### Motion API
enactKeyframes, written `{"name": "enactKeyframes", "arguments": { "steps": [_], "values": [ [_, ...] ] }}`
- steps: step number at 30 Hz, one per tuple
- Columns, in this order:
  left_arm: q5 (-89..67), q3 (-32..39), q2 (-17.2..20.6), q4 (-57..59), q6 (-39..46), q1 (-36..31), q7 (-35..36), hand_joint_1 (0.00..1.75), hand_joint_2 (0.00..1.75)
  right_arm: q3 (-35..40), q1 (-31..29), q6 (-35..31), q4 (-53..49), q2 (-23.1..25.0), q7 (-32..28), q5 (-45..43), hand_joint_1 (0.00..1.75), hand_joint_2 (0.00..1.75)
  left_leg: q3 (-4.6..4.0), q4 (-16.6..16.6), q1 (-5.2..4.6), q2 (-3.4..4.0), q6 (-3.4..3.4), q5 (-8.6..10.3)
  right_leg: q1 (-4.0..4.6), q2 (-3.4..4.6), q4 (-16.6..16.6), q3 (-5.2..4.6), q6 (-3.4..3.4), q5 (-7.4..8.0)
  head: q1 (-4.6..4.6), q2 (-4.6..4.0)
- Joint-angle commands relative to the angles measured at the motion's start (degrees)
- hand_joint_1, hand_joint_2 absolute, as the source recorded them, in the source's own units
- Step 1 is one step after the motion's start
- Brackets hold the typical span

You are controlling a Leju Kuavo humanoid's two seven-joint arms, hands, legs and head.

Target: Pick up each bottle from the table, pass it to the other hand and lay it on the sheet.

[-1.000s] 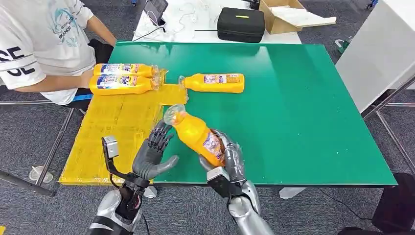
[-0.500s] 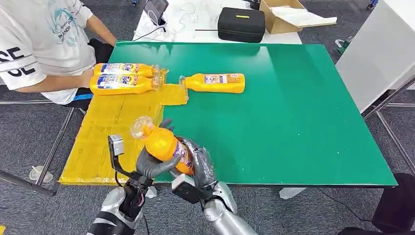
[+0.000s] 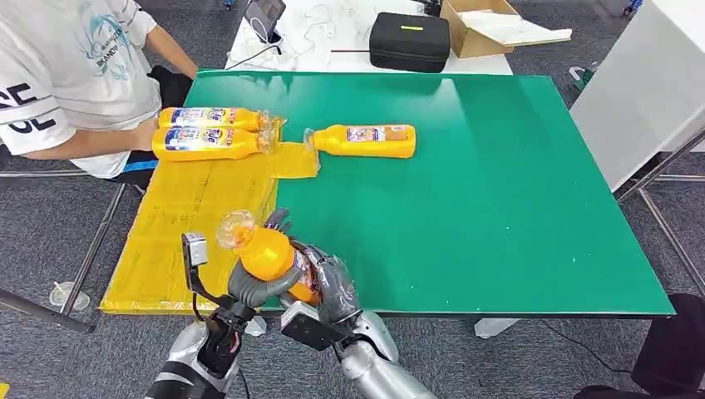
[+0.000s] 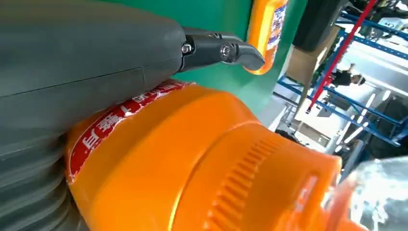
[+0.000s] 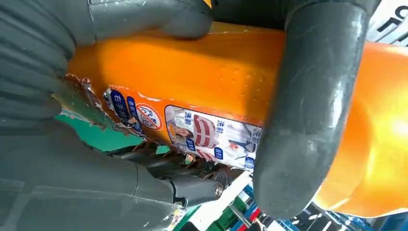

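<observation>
Orange bottle [image 3: 274, 258] — clear cap, printed label

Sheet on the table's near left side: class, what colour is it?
Yellow. The sheet shows best in the head view.

Bright, even overhead light; a soft sheen on the green surface [image 3: 499, 208]; shadows faint; head view sharp; wrist views blurred at close range, background overexposed.
</observation>
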Motion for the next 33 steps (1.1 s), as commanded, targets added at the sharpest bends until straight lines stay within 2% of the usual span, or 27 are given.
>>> {"name": "enactKeyframes", "arguments": {
  "steps": [1,5,6,7,8,9,10,13,16,17,18,19,23,24,26,29,31,33],
  "values": [
    [1.2,-1.7,-0.7,-2.1,-1.3,-1.3,0.1,1.75,1.75,2.8,-1.4,0.7,5.1,0.9,0.9,-0.4,1.75,1.75,0.29,0.0,0.03,0.0,0.06,-0.12,0.07,-0.1,0.0,0.33,-0.09,-0.12,0.0,0.0],
    [2.6,-0.9,-1.3,-4.5,-1.6,-0.5,0.1,1.75,1.75,2.6,-1.5,0.6,4.0,0.6,1.4,-0.3,1.75,1.75,0.14,0.0,0.01,0.0,0.04,-0.07,0.05,-0.08,0.0,0.17,-0.07,-0.07,0.0,0.0],
    [2.8,-0.6,-1.5,-5.2,-1.2,-0.3,0.2,1.75,1.75,2.4,-1.5,0.5,3.7,0.5,1.5,-0.4,1.75,1.75,0.43,0.0,0.03,0.06,0.08,-0.18,0.08,-0.09,0.0,0.46,-0.14,-0.17,0.0,0.02],
    [3.4,-0.2,-1.7,-6.0,-1.0,-0.1,0.4,1.75,1.75,2.4,-1.6,0.3,3.4,0.5,1.9,-0.2,1.68,1.75,0.11,0.0,0.03,-0.03,0.04,-0.06,0.06,-0.1,0.0,0.15,-0.07,-0.07,0.0,0.0],
    [3.8,0.0,-1.8,-6.6,-0.7,-0.1,0.7,1.75,1.75,2.1,-1.6,0.0,2.9,0.4,1.9,-0.3,1.26,1.75,0.15,0.0,0.03,-0.04,0.04,-0.07,0.06,-0.12,0.0,0.19,-0.08,-0.08,0.0,0.0],
    [3.7,0.0,-1.8,-7.0,-0.6,-0.1,0.8,1.75,1.75,2.2,-1.9,0.3,2.7,0.2,2.0,-0.2,1.66,1.75,0.04,0.0,0.02,-0.04,0.03,-0.02,0.04,-0.09,0.0,0.06,-0.05,-0.04,0.0,0.0],
    [3.7,-0.1,-1.8,-7.2,-0.3,-0.1,1.0,1.75,1.75,2.1,-2.0,0.3,2.3,0.2,2.3,-0.2,1.71,1.75,0.14,0.0,0.01,-0.06,0.05,-0.06,0.05,-0.13,0.0,0.16,-0.07,-0.09,0.0,0.0],
    [4.2,-0.1,-1.8,-6.8,-0.2,-0.2,1.8,1.75,1.75,1.8,-2.3,0.1,1.5,0.2,2.6,-0.1,1.17,1.75,0.14,0.1,0.01,-0.07,0.06,-0.07,0.05,-0.15,0.0,0.17,-0.07,-0.1,0.0,0.0],
    [4.2,-0.2,-1.9,-6.6,-0.2,-0.2,1.9,1.75,1.75,1.8,-2.5,-0.1,1.3,0.3,2.8,0.0,1.17,1.75,0.19,0.1,0.03,-0.05,0.07,-0.08,0.07,-0.14,0.0,0.22,-0.08,-0.1,0.0,0.0],
    [4.0,-0.2,-1.8,-6.3,0.0,-0.3,1.6,1.75,1.75,1.7,-2.5,-0.6,1.3,0.4,3.4,0.2,0.0,1.75,0.14,0.0,0.0,-0.08,0.06,-0.04,0.03,-0.14,0.0,0.16,-0.06,-0.07,0.0,0.02],
    [4.0,0.0,-1.9,-6.5,0.3,-0.2,1.3,1.75,1.75,1.2,-2.4,-0.6,1.1,0.4,3.9,-0.1,0.0,1.75,0.08,0.0,0.02,-0.06,0.04,-0.02,0.04,-0.11,0.0,0.1,-0.05,-0.05,0.02,0.0],
    [3.5,0.2,-1.8,-6.8,0.8,-0.1,0.8,1.75,1.75,0.8,-2.4,-0.8,0.7,0.2,4.1,-0.3,0.0,0.0,0.21,0.0,0.02,-0.06,0.07,-0.07,0.06,-0.14,0.0,0.24,-0.08,-0.1,-0.02,0.0],
    [1.7,3.2,-1.7,-9.1,4.1,0.1,-0.5,1.75,1.75,-3.5,-0.4,-0.6,-6.4,-1.7,4.0,-4.1,0.0,0.0,0.16,0.0,0.01,-0.04,0.06,-0.06,0.04,-0.12,0.0,0.19,-0.07,-0.08,-0.02,0.02],
    [1.2,3.5,-1.7,-9.4,4.6,0.1,-0.9,1.75,1.75,-3.6,-0.3,0.1,-7.3,-2.1,4.1,-4.1,0.0,0.0,0.34,0.0,0.02,0.0,0.08,-0.13,0.06,-0.11,0.0,0.36,-0.11,-0.14,0.02,0.0],
    [0.9,3.9,-1.6,-9.7,5.0,0.0,-0.9,1.75,1.75,-3.9,0.4,0.4,-9.2,-2.6,4.4,-4.3,0.0,0.0,0.09,0.0,0.01,-0.1,0.04,-0.01,0.04,-0.15,0.0,0.12,-0.06,-0.05,0.02,0.02],
    [-3.8,6.3,-1.8,-10.3,10.4,-0.4,-4.2,1.75,1.75,-6.1,2.9,0.1,-16.7,-3.7,4.1,-5.9,0.0,0.0,0.09,0.0,0.0,-0.08,0.05,-0.01,0.03,-0.14,0.0,0.12,-0.05,-0.03,0.0,0.0],
    [-4.0,7.7,-1.8,-10.2,11.1,-0.9,-4.1,1.75,1.75,-6.7,4.8,0.4,-22.4,-4.7,4.2,-6.6,0.0,0.0,0.19,0.0,0.02,-0.11,0.06,-0.04,0.06,-0.19,0.0,0.24,-0.07,-0.08,-0.02,0.0],
    [-4.1,7.9,-1.8,-10.2,11.1,-1.0,-4.1,1.75,1.75,-6.8,5.1,0.7,-23.3,-4.9,4.5,-6.7,0.0,0.0,0.23,0.0,0.02,-0.17,0.08,-0.05,0.07,-0.27,-0.1,0.31,-0.08,-0.11,0.02,0.0]
  ]
}}
